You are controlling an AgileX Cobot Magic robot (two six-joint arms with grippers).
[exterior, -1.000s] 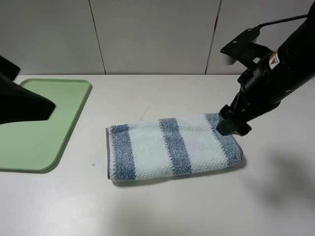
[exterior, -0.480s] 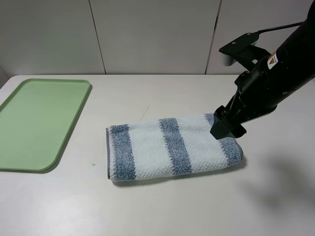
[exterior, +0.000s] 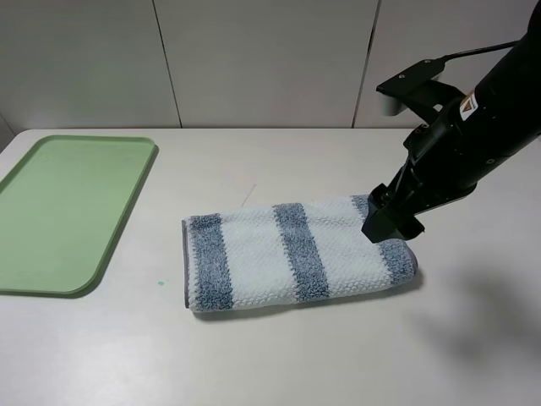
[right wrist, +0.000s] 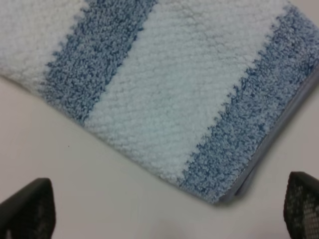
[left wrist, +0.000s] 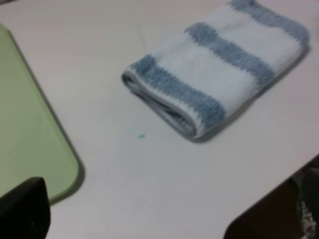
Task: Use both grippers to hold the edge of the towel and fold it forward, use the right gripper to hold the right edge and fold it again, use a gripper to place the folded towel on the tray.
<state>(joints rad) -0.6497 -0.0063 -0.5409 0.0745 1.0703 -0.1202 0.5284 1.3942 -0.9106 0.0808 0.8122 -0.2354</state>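
The striped towel point(exterior: 296, 254) lies folded on the table, its grey edge point(exterior: 185, 271) at the left end. My right gripper point(exterior: 390, 222) hovers over the towel's right end. In the right wrist view the towel point(right wrist: 164, 84) fills the upper part of the frame, with its grey edge point(right wrist: 279, 134) showing. The right gripper point(right wrist: 164, 211) there is open and empty, its fingertips point(right wrist: 27, 209) wide apart. The light-green tray point(exterior: 68, 211) sits empty at the left. The left gripper is out of the high view. In its wrist view the left gripper point(left wrist: 149, 219) is open, back from the towel point(left wrist: 219, 64) and tray point(left wrist: 25, 124).
A white table point(exterior: 279, 355) holds everything, with a grey panelled wall point(exterior: 254, 59) behind it. A tiny green speck point(exterior: 161, 283) lies between tray and towel. The right arm's black body and cable point(exterior: 482, 110) stand above the table's right side.
The left arm has pulled back out of the high view, uncovering the tray. My right gripper has shifted slightly left and down over the towel's right end. The towel has not moved.
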